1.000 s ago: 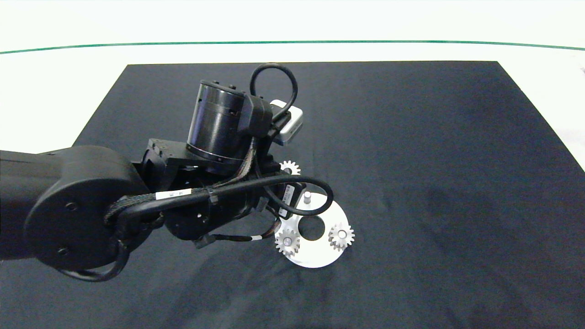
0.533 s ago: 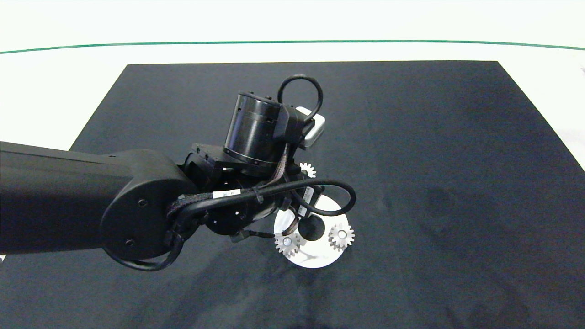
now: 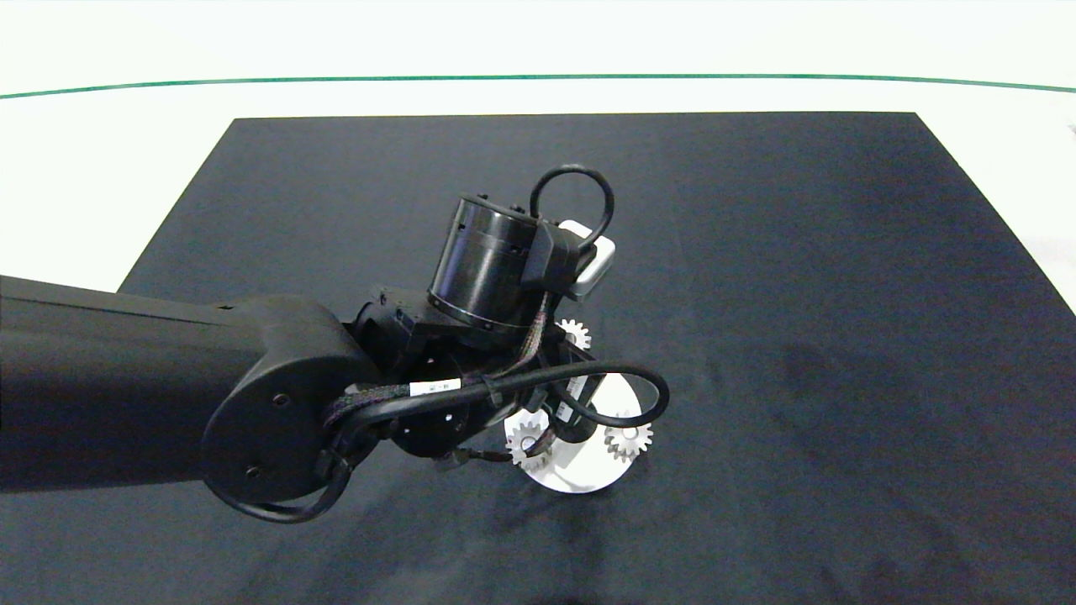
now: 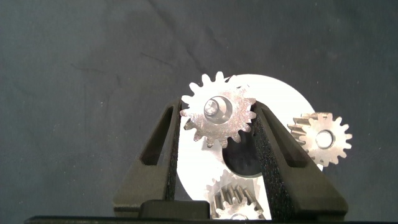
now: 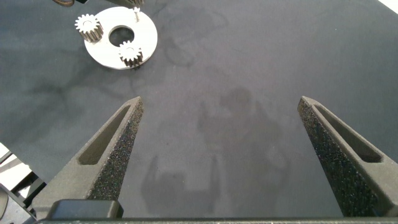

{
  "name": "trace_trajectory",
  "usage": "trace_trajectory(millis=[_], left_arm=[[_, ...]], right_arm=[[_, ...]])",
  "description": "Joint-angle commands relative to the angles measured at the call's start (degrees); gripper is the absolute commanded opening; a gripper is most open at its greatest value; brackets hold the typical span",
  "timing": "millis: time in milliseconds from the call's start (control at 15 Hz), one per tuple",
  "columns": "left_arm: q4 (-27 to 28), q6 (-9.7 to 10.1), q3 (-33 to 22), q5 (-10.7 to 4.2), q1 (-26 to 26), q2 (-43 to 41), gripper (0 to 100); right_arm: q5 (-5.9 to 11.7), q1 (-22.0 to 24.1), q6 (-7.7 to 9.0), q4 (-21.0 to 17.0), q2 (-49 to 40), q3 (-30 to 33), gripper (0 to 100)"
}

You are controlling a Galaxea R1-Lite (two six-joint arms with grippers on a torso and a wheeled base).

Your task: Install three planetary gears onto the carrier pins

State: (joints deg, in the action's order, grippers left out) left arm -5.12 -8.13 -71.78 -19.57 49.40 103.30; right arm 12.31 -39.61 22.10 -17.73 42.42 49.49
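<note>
My left gripper (image 4: 216,112) is shut on a silvery planetary gear (image 4: 227,121), held flat over the white carrier disc (image 4: 280,99). The top of a carrier pin (image 4: 213,107) shows through the gear's bore; I cannot tell if the gear is seated. In the head view this gear (image 3: 574,333) peeks out past the left wrist, above the disc (image 3: 580,475). Two other gears (image 3: 527,441) (image 3: 628,437) sit on their pins on the disc. My right gripper (image 5: 219,106) hangs open over the mat, far from the disc (image 5: 112,53).
A black mat (image 3: 799,294) covers the white table (image 3: 101,151). The bulky left arm (image 3: 168,395) and its cable loop (image 3: 622,395) hide much of the disc from above. A green line (image 3: 538,77) runs along the table's far side.
The left arm has carried the gear to the right and nearer, from beside the disc to over the free third pin, which is now hidden in the head view.
</note>
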Motion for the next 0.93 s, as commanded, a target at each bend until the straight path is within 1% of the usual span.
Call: trace_trajectory(millis=[67, 133, 933], left_arm=[[-0.1, -1.01, -0.1, -0.12, 0.1, 1.0, 10], [-0.1, -1.27, -0.2, -0.12, 0.0, 1.2, 10], [-0.2, -1.27, -0.4, -0.12, -0.4, 2.8, 10]], right_arm=[[0.08, 0.0, 0.13, -0.1, -0.1, 0.0, 100], [0.08, 0.0, 0.13, -0.1, -0.1, 0.0, 100], [-0.01, 0.0, 0.13, -0.1, -0.4, 0.2, 100]])
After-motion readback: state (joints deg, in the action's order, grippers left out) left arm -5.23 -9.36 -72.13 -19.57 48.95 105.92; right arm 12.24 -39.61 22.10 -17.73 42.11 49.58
